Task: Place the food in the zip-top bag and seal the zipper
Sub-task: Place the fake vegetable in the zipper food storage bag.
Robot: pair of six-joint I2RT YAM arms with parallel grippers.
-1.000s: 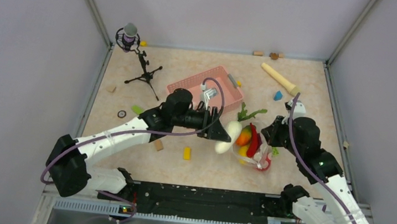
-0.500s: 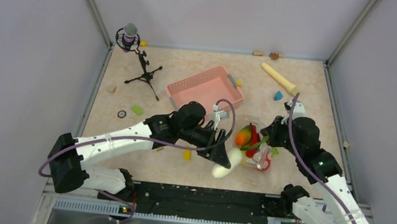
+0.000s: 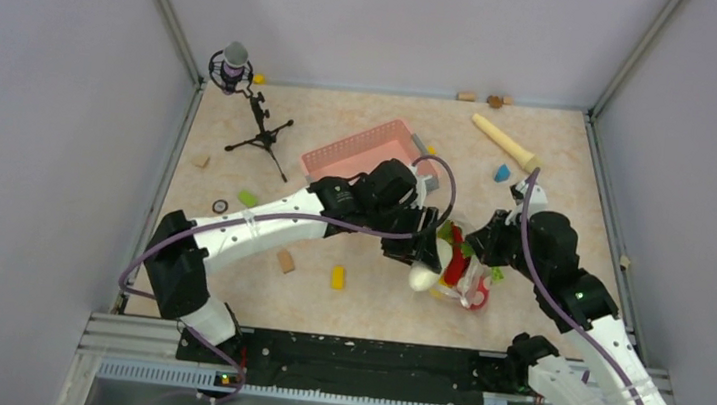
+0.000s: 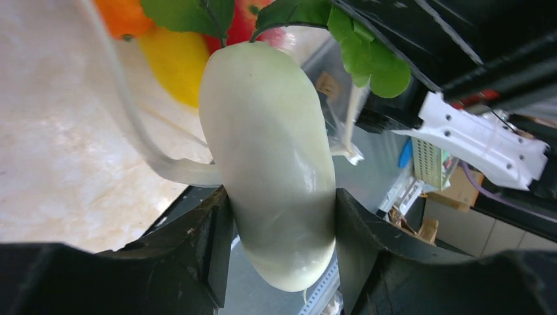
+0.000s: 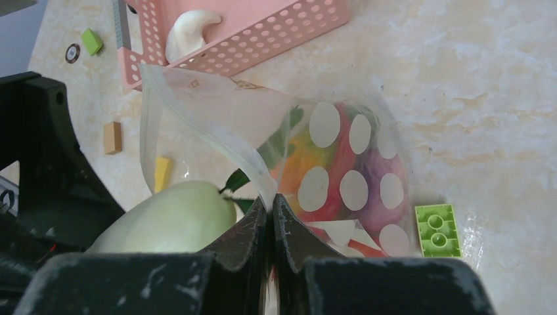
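Observation:
A white radish with green leaves (image 4: 272, 151) is clamped between my left gripper's (image 4: 279, 230) fingers. In the top view the radish (image 3: 422, 278) sits at the mouth of the zip-top bag (image 3: 465, 284), leaves pointing into it. The dotted clear bag (image 5: 348, 157) holds red, orange, yellow and purple food. Its mouth gapes open toward the left, and the zipper strip (image 5: 217, 141) runs along that edge. My right gripper (image 5: 270, 210) is shut on that mouth edge, lifting it; in the top view the right gripper (image 3: 484, 246) sits just right of the bag. Another white food piece (image 5: 187, 33) lies in the pink basket (image 5: 276, 39).
The pink basket (image 3: 360, 152) stands behind my left arm. A microphone on a tripod (image 3: 245, 100) is at the back left and a wooden roller (image 3: 505, 141) at the back right. Small blocks lie about: yellow (image 3: 337, 277), tan (image 3: 285, 261), green (image 3: 247, 197), blue (image 3: 502, 172). A green brick (image 5: 437, 230) lies beside the bag.
My left arm carried the radish from in front of the basket, dipped toward the near edge, then swung right to the bag's mouth. The right gripper has kept its hold.

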